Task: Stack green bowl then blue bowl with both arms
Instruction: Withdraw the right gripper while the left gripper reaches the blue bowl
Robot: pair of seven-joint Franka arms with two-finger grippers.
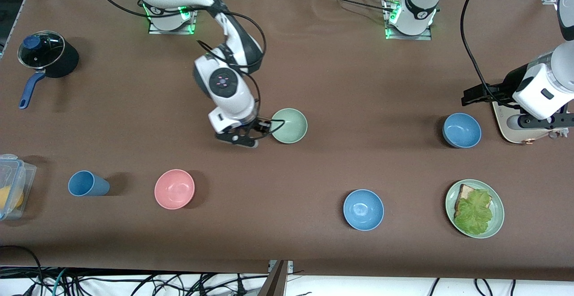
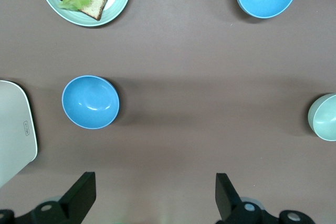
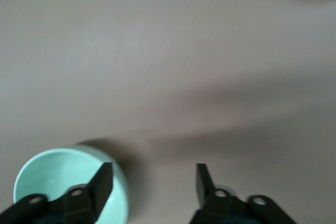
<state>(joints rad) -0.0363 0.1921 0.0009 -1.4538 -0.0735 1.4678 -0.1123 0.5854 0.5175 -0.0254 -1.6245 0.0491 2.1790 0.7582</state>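
The green bowl (image 1: 289,125) is set on the worktop (image 1: 341,85) right beside the right claw. The right claw (image 1: 255,135) is seen at its rim, fingers apart, one over the bowl, nothing clamped. The left claw (image 2: 155,195) waits spread wide over the worktop near a blue bowl (image 1: 462,130). Judged next: that blue bowl is to be gripped and lowered into the green one.

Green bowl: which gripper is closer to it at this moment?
Right. The right gripper is open right beside the green bowl, one finger over its rim. The left gripper waits open at the left arm's end of the table, above a blue bowl.
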